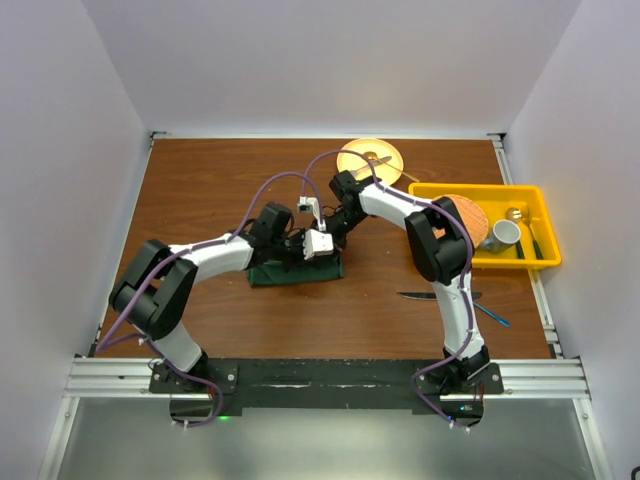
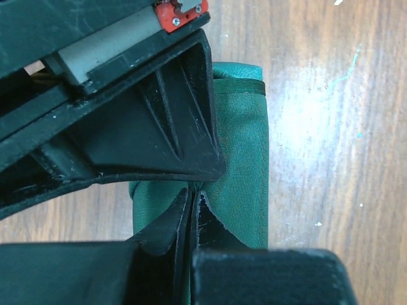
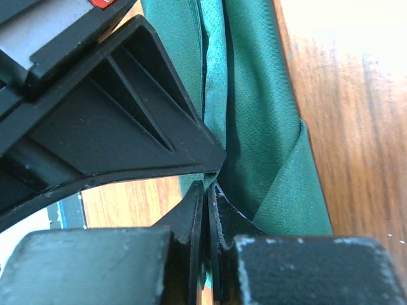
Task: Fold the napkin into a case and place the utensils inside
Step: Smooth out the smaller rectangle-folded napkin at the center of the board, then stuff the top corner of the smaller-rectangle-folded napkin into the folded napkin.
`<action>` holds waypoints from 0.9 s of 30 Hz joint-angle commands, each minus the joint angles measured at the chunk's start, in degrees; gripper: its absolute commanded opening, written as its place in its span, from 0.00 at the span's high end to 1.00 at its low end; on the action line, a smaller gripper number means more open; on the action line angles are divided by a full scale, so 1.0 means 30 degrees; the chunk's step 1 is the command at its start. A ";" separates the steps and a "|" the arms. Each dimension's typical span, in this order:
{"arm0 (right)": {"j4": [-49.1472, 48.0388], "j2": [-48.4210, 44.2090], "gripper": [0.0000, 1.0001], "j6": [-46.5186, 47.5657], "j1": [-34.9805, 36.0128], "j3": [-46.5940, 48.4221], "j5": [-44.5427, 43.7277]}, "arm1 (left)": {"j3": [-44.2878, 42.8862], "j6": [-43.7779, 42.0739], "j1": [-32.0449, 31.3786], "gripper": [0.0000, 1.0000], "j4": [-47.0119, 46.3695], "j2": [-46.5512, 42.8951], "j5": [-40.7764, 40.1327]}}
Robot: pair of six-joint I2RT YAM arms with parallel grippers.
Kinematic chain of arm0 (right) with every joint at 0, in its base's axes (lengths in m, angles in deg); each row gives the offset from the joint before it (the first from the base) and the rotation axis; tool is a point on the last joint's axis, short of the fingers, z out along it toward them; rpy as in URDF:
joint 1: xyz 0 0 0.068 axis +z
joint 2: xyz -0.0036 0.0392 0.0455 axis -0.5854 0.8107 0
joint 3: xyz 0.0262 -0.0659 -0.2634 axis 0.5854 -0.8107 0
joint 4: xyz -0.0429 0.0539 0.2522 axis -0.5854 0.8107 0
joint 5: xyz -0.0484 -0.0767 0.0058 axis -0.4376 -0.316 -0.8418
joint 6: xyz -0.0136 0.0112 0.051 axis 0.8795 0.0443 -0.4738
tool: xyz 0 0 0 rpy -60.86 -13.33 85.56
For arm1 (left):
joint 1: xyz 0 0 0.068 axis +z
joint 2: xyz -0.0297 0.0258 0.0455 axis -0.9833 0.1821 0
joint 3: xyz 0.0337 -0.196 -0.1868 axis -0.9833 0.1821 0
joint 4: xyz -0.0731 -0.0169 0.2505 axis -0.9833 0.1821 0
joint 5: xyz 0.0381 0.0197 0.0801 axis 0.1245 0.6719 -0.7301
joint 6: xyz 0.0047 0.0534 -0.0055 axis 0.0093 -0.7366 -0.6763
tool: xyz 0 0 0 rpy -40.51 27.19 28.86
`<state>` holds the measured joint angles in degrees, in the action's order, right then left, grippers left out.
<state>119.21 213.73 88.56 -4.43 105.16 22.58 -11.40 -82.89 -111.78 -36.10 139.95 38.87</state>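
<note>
The dark green napkin [image 1: 290, 273] lies folded into a narrow strip on the table between the two arms. My left gripper [image 1: 298, 252] is down on its top edge. In the left wrist view that gripper [image 2: 191, 194] is shut on a fold of the napkin [image 2: 245, 152]. My right gripper [image 1: 333, 240] comes in from the far right. In the right wrist view this gripper [image 3: 207, 185] is also shut, pinching layered folds of the napkin [image 3: 267, 127]. The knife [image 1: 438, 295] and the blue fork [image 1: 492, 316] lie on the table by the right arm.
A yellow plate [image 1: 370, 160] sits at the back of the table. A yellow bin [image 1: 540, 215] at the right holds an orange round thing, a cup and metal cutlery. White walls close in on three sides.
</note>
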 commanded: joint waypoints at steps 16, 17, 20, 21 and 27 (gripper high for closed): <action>-0.2537 -0.3005 0.77 -0.7043 -0.1384 -0.0792 -0.1097 | -0.0251 0.1882 0.0414 1.00 0.2228 -0.0642 0.0598; -0.2627 -0.3096 0.79 -0.7162 -0.1239 -0.1084 -0.1274 | -0.0339 0.1970 0.0531 1.00 0.2317 -0.0642 0.0687; -0.3094 -0.3419 0.86 -0.7777 -0.0858 -0.1642 -0.2418 | -0.0515 0.2380 0.0853 1.00 0.2552 -0.0554 0.1039; -0.3241 -0.3419 0.86 -0.8127 -0.0769 -0.1731 -0.2824 | -0.0574 0.2497 0.0913 1.00 0.2697 -0.0496 0.1213; -0.4439 -0.3827 0.93 -0.9593 -0.0184 -0.2666 -0.3735 | -0.0487 0.2995 0.1235 1.00 0.2641 -0.0466 0.1478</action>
<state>109.81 205.54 64.56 -6.07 99.15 14.32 -11.84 -76.03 -108.83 -27.88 139.86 40.88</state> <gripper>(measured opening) 0.089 0.022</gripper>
